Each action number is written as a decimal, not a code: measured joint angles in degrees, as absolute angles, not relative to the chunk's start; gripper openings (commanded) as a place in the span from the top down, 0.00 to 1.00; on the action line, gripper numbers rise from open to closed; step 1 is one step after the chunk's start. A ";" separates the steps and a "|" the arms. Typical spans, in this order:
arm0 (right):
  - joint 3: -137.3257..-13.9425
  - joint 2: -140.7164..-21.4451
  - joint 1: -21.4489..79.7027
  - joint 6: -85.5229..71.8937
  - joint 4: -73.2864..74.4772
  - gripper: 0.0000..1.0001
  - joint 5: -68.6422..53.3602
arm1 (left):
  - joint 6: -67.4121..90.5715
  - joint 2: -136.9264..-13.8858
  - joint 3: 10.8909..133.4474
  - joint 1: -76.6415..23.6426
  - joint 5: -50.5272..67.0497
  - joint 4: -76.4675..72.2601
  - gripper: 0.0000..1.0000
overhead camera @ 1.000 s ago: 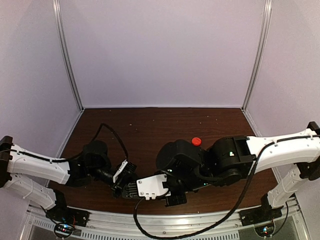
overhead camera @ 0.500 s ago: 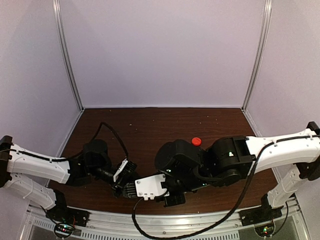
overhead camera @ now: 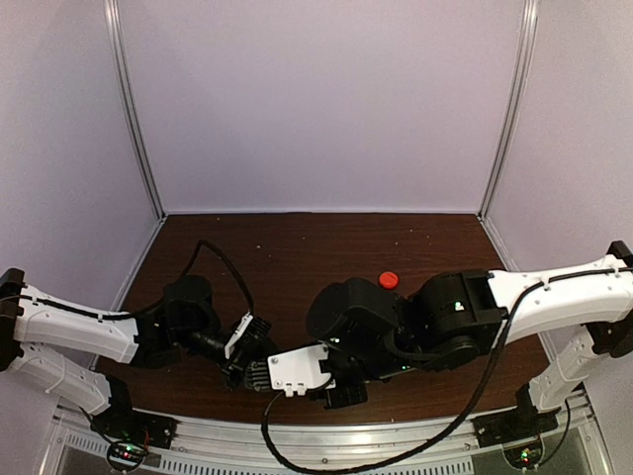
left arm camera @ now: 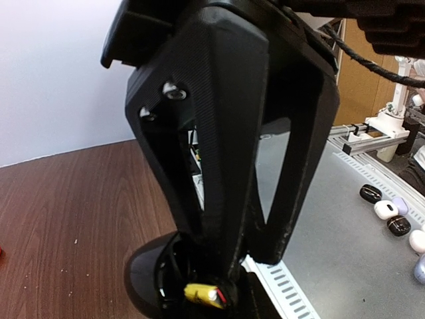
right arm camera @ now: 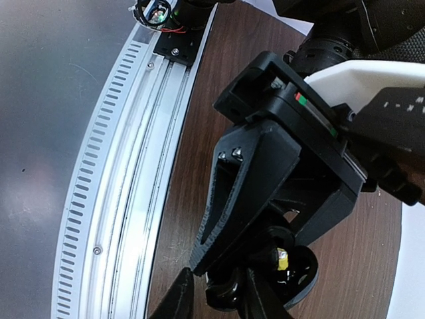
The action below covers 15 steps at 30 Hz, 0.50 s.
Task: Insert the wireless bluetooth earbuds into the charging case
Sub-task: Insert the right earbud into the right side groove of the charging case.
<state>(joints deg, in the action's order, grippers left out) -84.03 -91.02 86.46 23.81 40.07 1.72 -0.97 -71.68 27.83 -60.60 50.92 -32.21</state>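
Right tool [right arm camera: 218,297] edged left (slightly), grip unclear, just beside charging case [right arm camera: 300,275] clamped in left tool [left arm camera: 248,263].

We find the overhead camera fixed high behind the arm bases. It looks down and forward over the table [overhead camera: 297,247], with the bases at 6 o'clock and the rear wall [overhead camera: 316,99] at 12. The left wrist camera sits very close in, facing across the table's near edge: wood at 9 o'clock, the slotted rail [left arm camera: 279,282] at 5. The right wrist camera looks steeply down, rail at 9 o'clock, wood at 3. Both wrist views share the rail and the black charging case [left arm camera: 149,279], near 6 o'clock in each.
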 measured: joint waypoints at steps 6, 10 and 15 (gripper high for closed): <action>-84.03 -90.48 86.56 23.79 40.18 0.72 2.46 | -0.73 -71.68 27.83 -60.60 50.70 -33.26 0.90; -84.03 -90.30 86.78 23.79 40.40 0.71 2.94 | -0.64 -71.68 27.83 -60.58 50.65 -33.39 0.90; -84.07 -90.30 86.87 23.77 40.60 0.69 3.49 | -0.51 -71.68 27.83 -60.58 50.57 -33.41 0.90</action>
<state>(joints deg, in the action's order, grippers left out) -84.07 -90.30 86.87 23.77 40.60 3.49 -0.51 -71.68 27.83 -60.58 50.57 -33.41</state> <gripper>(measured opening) 0.298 0.206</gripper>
